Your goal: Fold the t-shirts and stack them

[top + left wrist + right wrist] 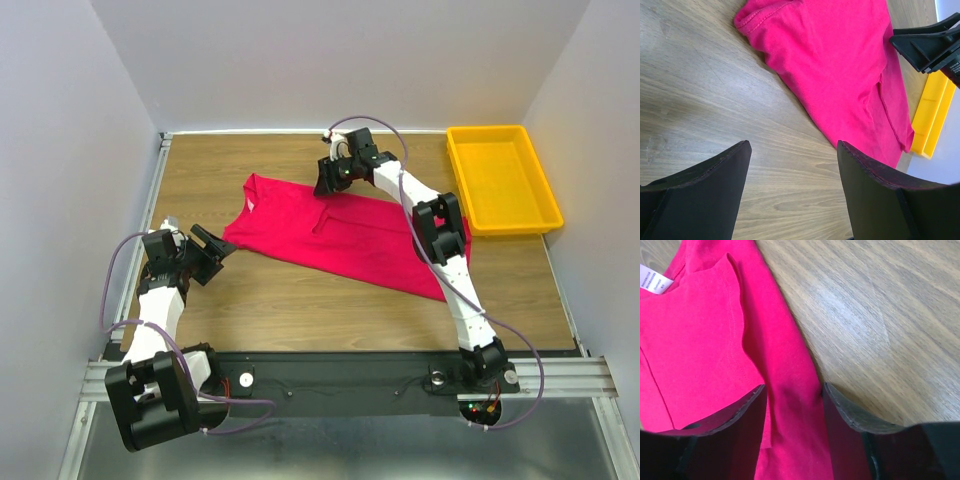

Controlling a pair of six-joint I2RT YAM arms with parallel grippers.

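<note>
A crimson-pink t-shirt [340, 235] lies spread flat across the middle of the wooden table, folded lengthwise into a long band. My right gripper [328, 185] is down at its far edge. In the right wrist view the fingers straddle a raised ridge of the t-shirt [700, 340] along that edge; the gripper [794, 390] is part-way open, with cloth filling the gap between the pads. My left gripper [222, 250] hovers open over bare wood just left of the t-shirt's [840, 65] near-left corner, with nothing in the gripper [792, 150].
A yellow plastic tray [500, 180] stands at the back right, just beyond the shirt's right end. A white label [655, 282] shows at the shirt's neck. The right arm's links lie above the shirt's right part.
</note>
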